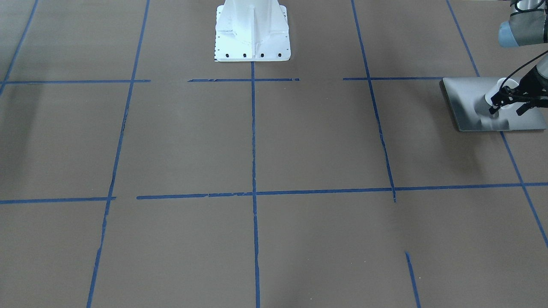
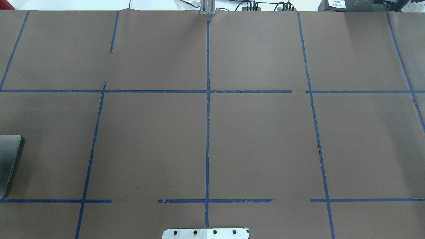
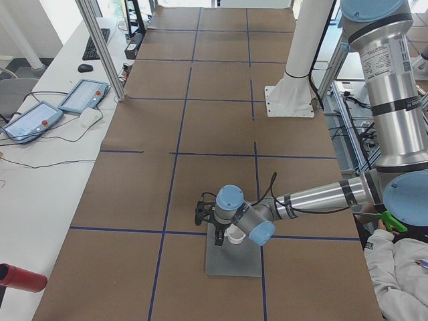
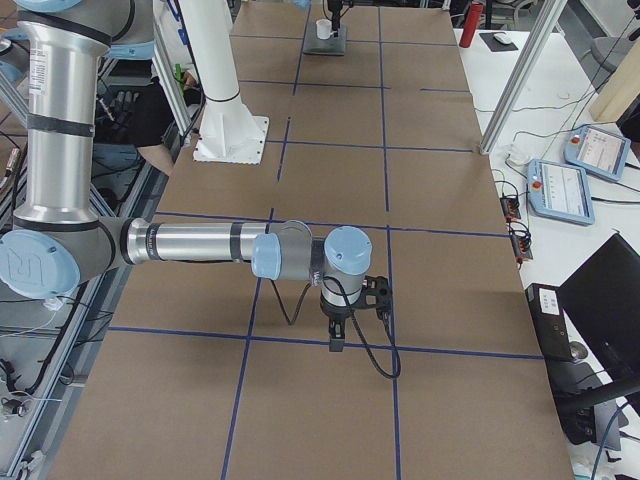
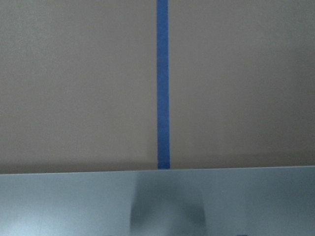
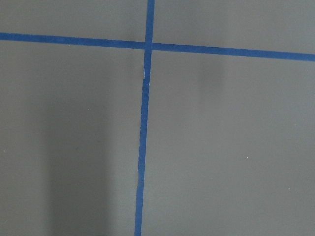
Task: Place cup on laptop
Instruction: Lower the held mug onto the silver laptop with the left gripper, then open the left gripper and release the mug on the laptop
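Observation:
The silver-grey laptop [image 1: 471, 100] lies flat at the table's end on my left; its corner shows in the overhead view [image 2: 8, 162] and its lid in the left wrist view [image 5: 74, 206]. The small white cup [image 1: 498, 92] is at the lid, low over or on it, and casts a shadow there. My left gripper [image 1: 508, 110] stands open beside the cup. The side views show the same cup [image 3: 235, 235] [image 4: 323, 29]. My right gripper [image 4: 336, 342] hangs over bare table, and it is open.
Brown table paper is crossed by blue tape lines [image 1: 253, 192]. The white robot base [image 1: 252, 30] stands at mid-table. A red bottle [image 3: 20, 277] and operator tablets [image 3: 83, 95] lie on the side bench. A person sits beside the base [image 3: 394, 267].

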Robot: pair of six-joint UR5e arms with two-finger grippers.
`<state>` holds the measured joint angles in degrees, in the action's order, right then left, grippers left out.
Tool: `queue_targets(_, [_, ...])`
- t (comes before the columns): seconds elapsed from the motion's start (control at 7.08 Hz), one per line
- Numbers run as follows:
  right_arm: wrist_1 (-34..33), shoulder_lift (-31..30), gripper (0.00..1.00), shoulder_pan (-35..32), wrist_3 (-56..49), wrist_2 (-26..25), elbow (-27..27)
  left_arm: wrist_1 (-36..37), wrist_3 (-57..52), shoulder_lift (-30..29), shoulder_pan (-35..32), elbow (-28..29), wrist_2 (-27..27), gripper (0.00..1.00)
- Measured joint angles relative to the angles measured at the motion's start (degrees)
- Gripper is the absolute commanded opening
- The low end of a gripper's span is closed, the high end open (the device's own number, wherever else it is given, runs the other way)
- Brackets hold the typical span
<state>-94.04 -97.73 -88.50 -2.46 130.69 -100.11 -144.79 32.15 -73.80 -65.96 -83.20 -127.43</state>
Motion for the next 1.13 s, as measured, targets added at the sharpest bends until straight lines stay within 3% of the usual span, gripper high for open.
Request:
queue_targets(0.42, [0.0, 0.0, 1.0, 0.0, 0.0, 0.0, 0.0, 9.0, -14.8, -0.1, -9.9, -2.7, -4.1, 0.99])
queue_targets(0.57, [0.0, 0.0, 1.0, 0.0, 0.0, 0.0, 0.0, 17.6, -22.3, -0.1, -14.7, -6.4, -4.5, 0.99])
queue_targets(0.99, [0.0, 0.0, 1.0, 0.0, 0.0, 0.0, 0.0, 54.2, -43.1, -4.8, -27.4, -20.5, -4.4, 0.99])
queue_targets(1.13, [0.0, 0.0, 1.0, 0.0, 0.0, 0.0, 0.0, 60.0, -45.0, -5.5, -28.6, -22.4, -4.6, 0.99])
